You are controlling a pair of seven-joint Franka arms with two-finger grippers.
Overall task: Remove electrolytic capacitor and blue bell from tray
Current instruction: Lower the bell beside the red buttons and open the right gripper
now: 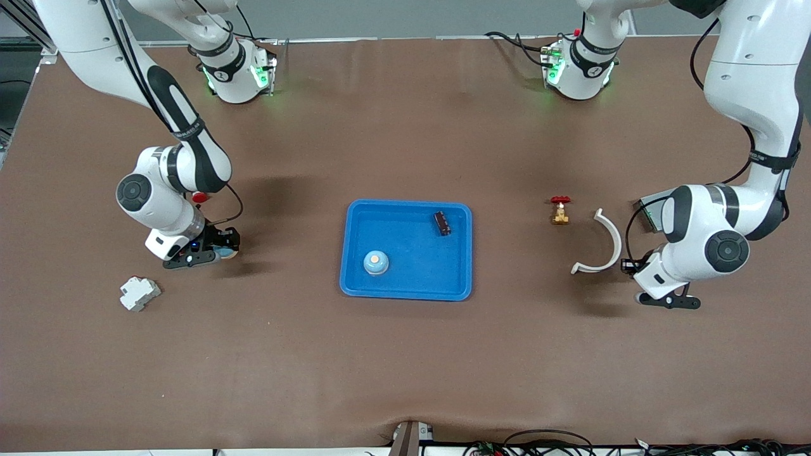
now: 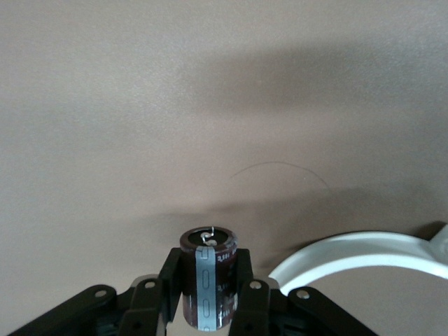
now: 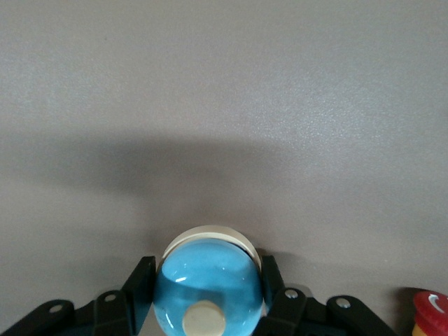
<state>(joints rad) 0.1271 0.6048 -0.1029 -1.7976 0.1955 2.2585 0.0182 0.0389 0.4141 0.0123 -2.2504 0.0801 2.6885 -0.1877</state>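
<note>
Brown counter (image 1: 405, 380) all round, with a blue tray (image 1: 405, 296) sitting pretty much dead centre. Clock directions here are on the front view, 12 pointing at the robots' bases.

Inside the tray there's a blue bell with a cream button (image 1: 376, 263) down at about 7 o'clock. A dark capacitor (image 1: 442, 223) lies on its side up in the 1 o'clock corner.

The right tool (image 1: 215, 254) is out at 9 o'clock from the tray, low over bare counter. Its wrist view shows the right tool (image 3: 208, 276) clamped on a second blue bell (image 3: 206, 287), a finger on each side. A white block (image 1: 139, 293) lies at roughly 8 o'clock from that tool.

The left tool (image 1: 668, 301) is at about 4 o'clock from the tray, also low over the counter. Its wrist view shows the left tool (image 2: 210, 276) pinching a second capacitor (image 2: 208, 280) upright. A white curved piece (image 1: 616, 237) lies just beside it at 10 o'clock, and a red-handled brass valve (image 1: 560, 211) sits between that piece and the tray.
</note>
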